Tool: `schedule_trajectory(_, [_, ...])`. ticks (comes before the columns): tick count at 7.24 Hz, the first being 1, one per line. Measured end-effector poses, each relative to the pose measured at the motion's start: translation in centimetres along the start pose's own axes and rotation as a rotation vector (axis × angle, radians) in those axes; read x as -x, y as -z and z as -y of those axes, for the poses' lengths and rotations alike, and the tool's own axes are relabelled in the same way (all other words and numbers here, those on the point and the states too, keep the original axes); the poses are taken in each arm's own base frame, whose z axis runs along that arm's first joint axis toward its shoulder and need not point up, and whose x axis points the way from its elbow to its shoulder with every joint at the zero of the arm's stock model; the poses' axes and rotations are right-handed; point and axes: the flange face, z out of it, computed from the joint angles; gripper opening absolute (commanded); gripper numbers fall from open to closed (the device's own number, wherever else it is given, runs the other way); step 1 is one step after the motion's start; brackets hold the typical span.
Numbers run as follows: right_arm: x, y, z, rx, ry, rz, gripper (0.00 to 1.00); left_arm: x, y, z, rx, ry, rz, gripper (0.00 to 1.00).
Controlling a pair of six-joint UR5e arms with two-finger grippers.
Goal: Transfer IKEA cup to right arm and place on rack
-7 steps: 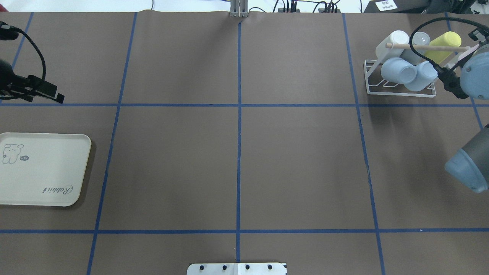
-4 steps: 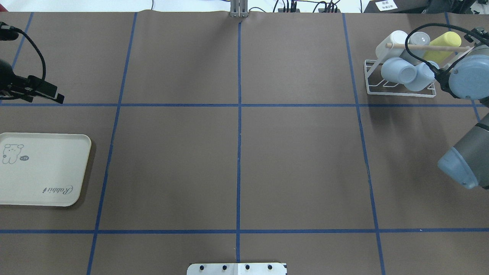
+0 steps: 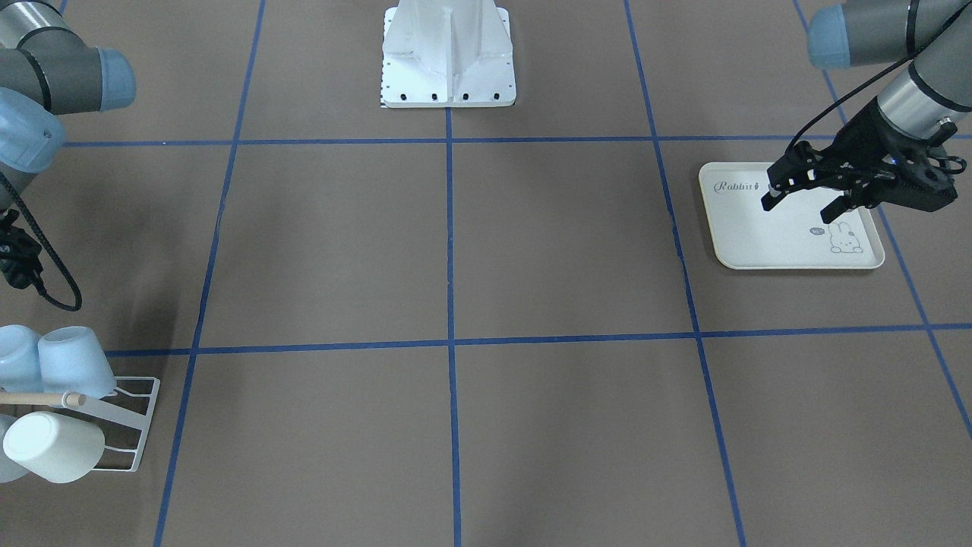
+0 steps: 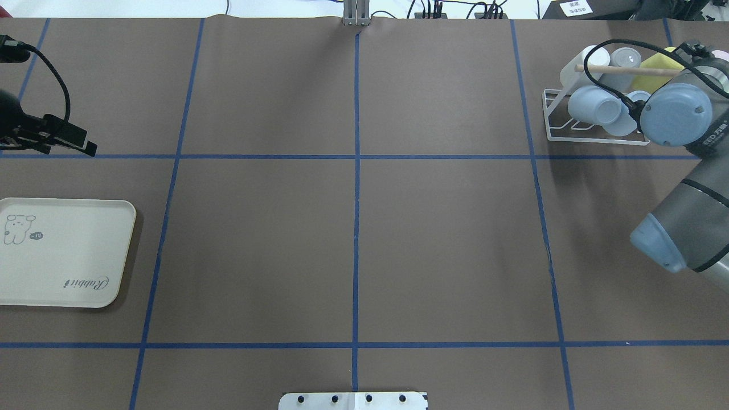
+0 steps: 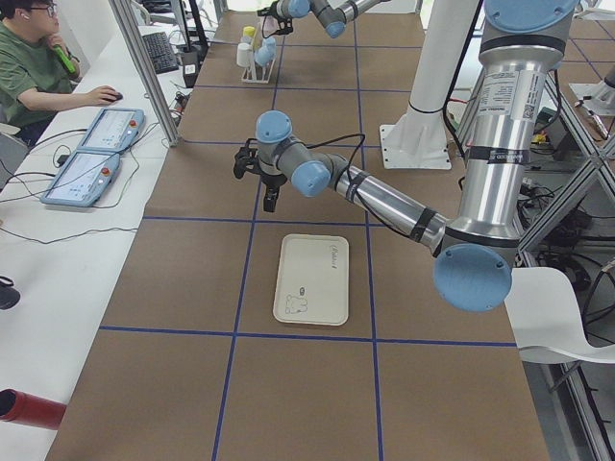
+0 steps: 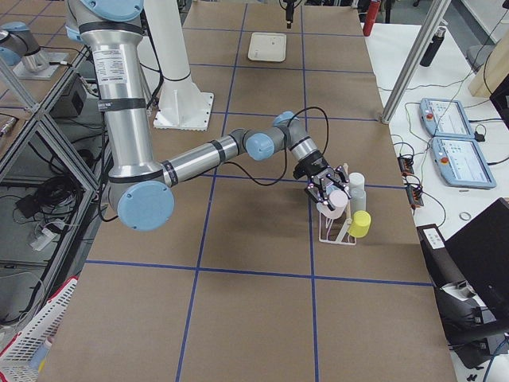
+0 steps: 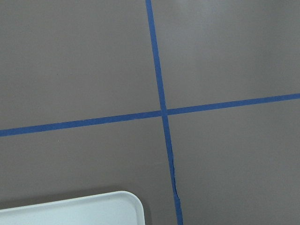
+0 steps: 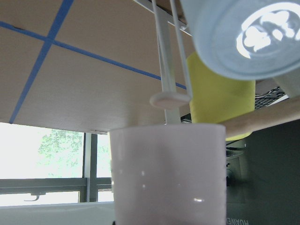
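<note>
Pink cup fills the right wrist view, clamped in the right end effector and poised just before a bare prong of the rack. Handover looks done; only the hanging seems left. Far across the tabletop, the left end effector hangs apart, empty, over the tray.

Brown taped table, cream tray, white rack

Rack, bearing cups, at the table's far right corner, right gripper at it; tray at the left edge, left gripper aloft just beyond it.
</note>
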Motion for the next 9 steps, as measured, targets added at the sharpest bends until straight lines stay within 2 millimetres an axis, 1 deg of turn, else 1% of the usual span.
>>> schedule_trajectory(3, [0.1,-0.7,0.6,0.036,0.020,0.007,0.33,0.0,-0.1,0.0,0.002,0.001,0.001,1.00])
schedule_trajectory(5, [-0.1,-0.3,1.4,0.031,0.026,0.000,0.33,0.1,-0.2,0.0,0.004,0.002,0.001,1.00])
schedule_trajectory(7, [0.1,-0.5,2.0,0.030,0.035,0.003,0.36,0.1,-0.3,0.0,0.005,0.003,0.002,1.00])
schedule_trajectory(8, [0.3,-0.8,2.2,0.032,0.041,0.009,0.43,0.1,-0.3,0.1,0.005,0.004,0.002,1.00])
schedule_trajectory(9, [0.4,-1.0,2.4,0.033,0.045,0.013,0.60,0.1,-0.3,0.1,0.005,0.004,0.002,1.00])
